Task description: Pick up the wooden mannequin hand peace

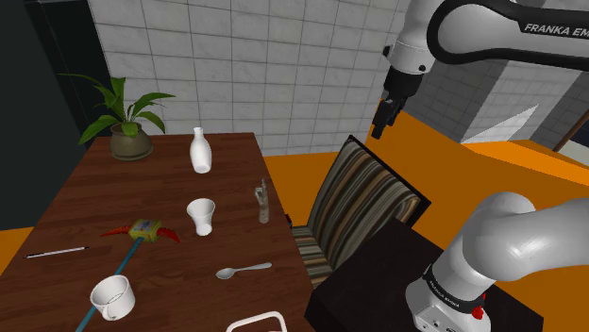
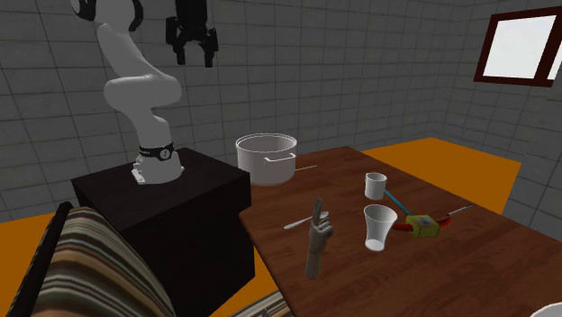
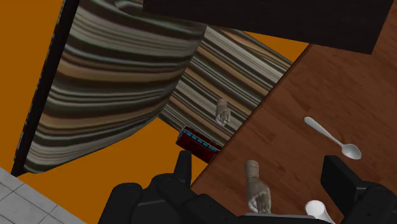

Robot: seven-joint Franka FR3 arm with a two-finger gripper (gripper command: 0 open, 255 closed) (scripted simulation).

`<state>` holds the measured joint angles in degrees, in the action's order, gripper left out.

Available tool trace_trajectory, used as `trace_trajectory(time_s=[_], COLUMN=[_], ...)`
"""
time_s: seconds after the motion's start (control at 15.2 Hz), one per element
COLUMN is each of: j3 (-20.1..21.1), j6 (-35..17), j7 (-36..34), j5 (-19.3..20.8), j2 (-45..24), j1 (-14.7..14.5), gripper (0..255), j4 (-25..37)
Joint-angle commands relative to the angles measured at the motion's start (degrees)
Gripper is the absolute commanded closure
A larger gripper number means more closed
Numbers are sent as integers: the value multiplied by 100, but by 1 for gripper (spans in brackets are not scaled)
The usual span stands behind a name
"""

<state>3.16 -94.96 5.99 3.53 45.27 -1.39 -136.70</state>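
Table point(image 1: 160, 179) bears 1 mannequin hand point(image 1: 262, 202), 2 cups point(image 1: 200, 215).

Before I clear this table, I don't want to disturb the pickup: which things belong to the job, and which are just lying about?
Job: mannequin hand, open gripper.
Lying about: pot, spoon, tall cup, mug, vase, potted plant, striped chair.

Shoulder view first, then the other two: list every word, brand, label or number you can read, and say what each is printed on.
"FRANKA EM": white letters on the dark upper link of the arm, cut off by the shoulder view's right edge.
Pale marks on the dark band at the arm's foot: too small to read.
No other text can be read.
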Motion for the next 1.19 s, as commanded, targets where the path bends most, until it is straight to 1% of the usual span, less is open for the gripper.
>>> trace_trajectory(time_s=[0.0,0.53,0.79,1.12], j3=[0,21,45,84], j6=[0,-1311,-1874,-2454], j7=[0,61,93,133], j5=[0,-47,-60,-60], j2=[0,-1520,-2371,-3476], j1=[0,-56,-81,-113], gripper=[0,0,0,0], j4=[0,38,240,657])
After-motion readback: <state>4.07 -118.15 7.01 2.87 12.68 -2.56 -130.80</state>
